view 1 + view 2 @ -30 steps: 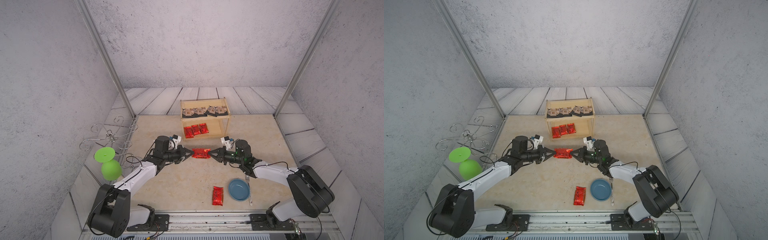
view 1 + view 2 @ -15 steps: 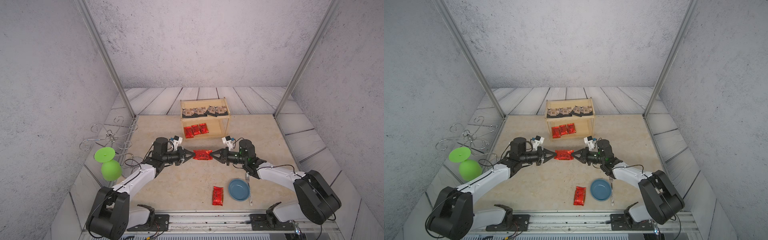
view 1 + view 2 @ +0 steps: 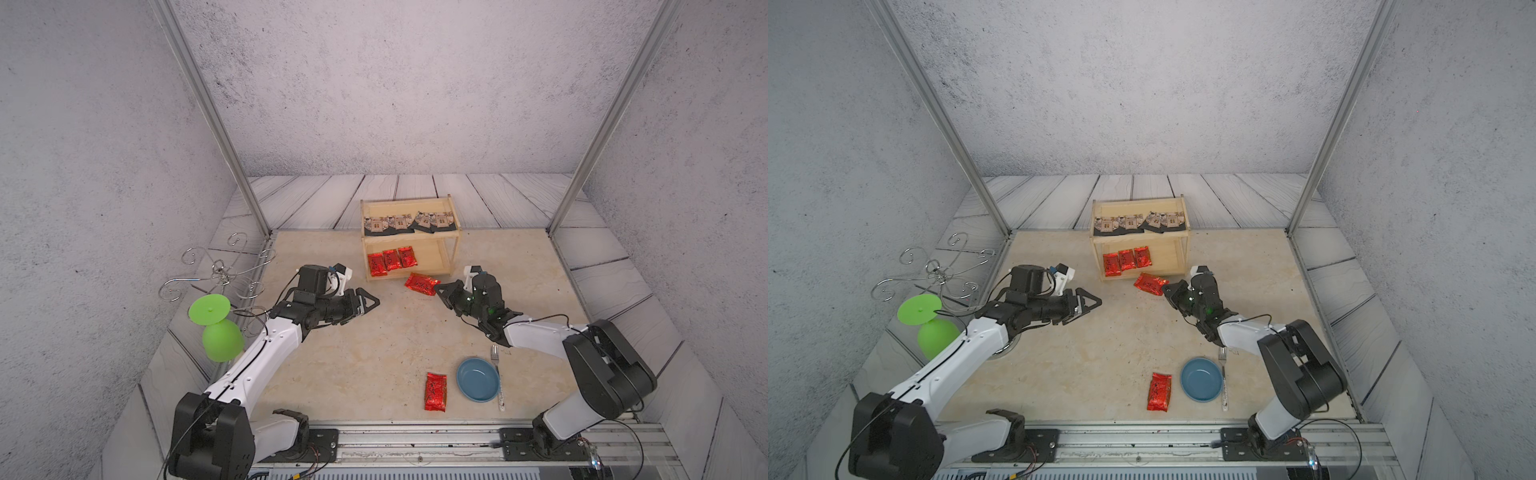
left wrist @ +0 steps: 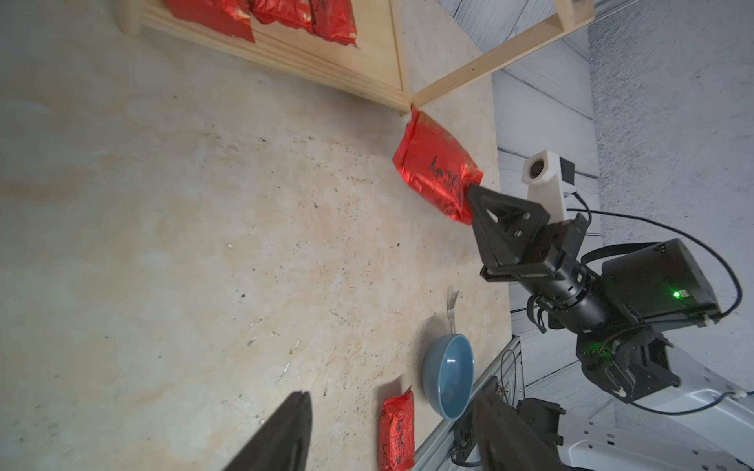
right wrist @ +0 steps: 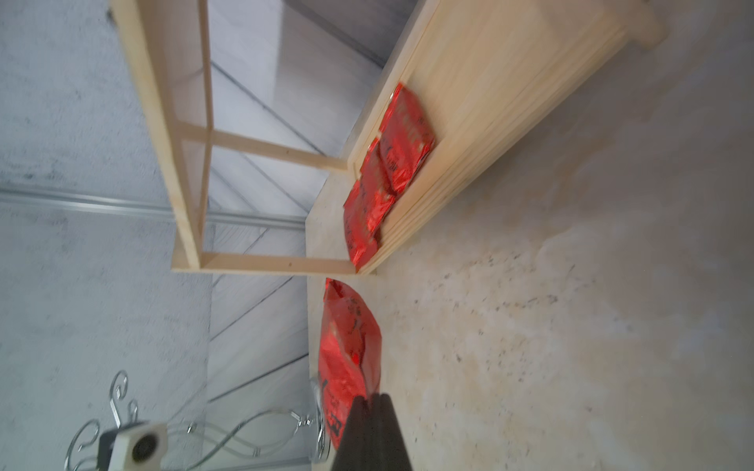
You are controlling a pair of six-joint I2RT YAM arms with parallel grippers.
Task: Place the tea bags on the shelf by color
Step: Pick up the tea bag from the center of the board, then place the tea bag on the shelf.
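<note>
Right fingers (image 3: pixel 439 287) are pinched on one short end of a red bag (image 3: pixel 420 283). It sits tilted just in front of the shelf (image 3: pixel 455 253), at the lower tier's front edge, and I can't tell if its far corner touches wood. Left fingers (image 3: pixel 368 301) are spread wide, empty, well apart from it. I read the bag as near weightless: thin crinkly foil, slick and floppy, so an end pinch lets the free end sag and swing. I'd grip on the flat crimped seam, firm, not on the puffy middle. Three reds (image 3: pixel 391 260) lie on the lower tier with bare board on the right-arm side, four black bags (image 3: pixel 409 222) on top. A loose red (image 3: pixel 435 392) lies flat on the bench (image 3: pixel 353 374) just beside the bowl (image 3: pixel 478 379); I'd take it by a short end too.
</note>
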